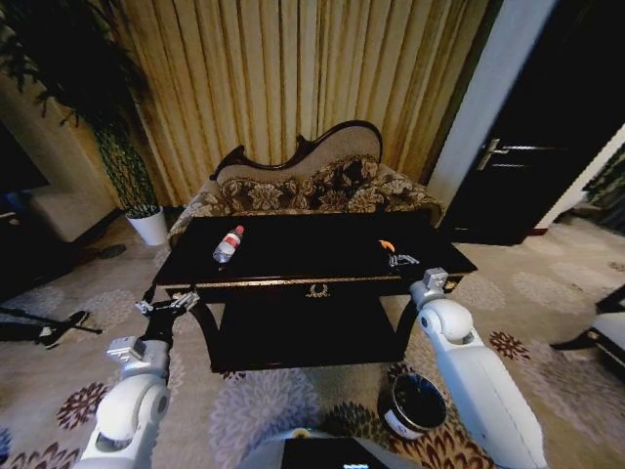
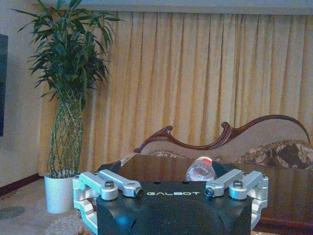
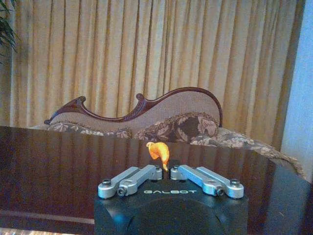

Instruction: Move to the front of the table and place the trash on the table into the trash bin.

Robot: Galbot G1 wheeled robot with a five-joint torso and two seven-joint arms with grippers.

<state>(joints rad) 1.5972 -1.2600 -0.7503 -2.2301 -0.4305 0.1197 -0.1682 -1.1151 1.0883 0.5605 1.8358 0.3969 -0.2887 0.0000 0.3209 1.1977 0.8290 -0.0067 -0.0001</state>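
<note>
The dark glossy table (image 1: 293,266) stands right in front of me. A clear bottle with a red label (image 1: 227,244) lies on its left part, and it appears end-on as the bottle (image 2: 200,170) in the left wrist view. My left gripper (image 1: 168,305) hovers open by the table's front left corner, with nothing between the fingers of the left gripper (image 2: 171,186). My right gripper (image 1: 400,260) is over the front right of the tabletop, shut on the orange scrap (image 1: 387,245). The orange scrap (image 3: 159,151) sticks up from the tips of the right gripper (image 3: 166,169). The round dark trash bin (image 1: 415,404) sits on the carpet at my lower right.
A patterned sofa (image 1: 303,186) stands close behind the table, with curtains beyond it. A tall plant in a white pot (image 1: 148,225) is at the back left. Dark gear lies on the floor at the left (image 1: 39,327). A dark door (image 1: 527,156) is at the right.
</note>
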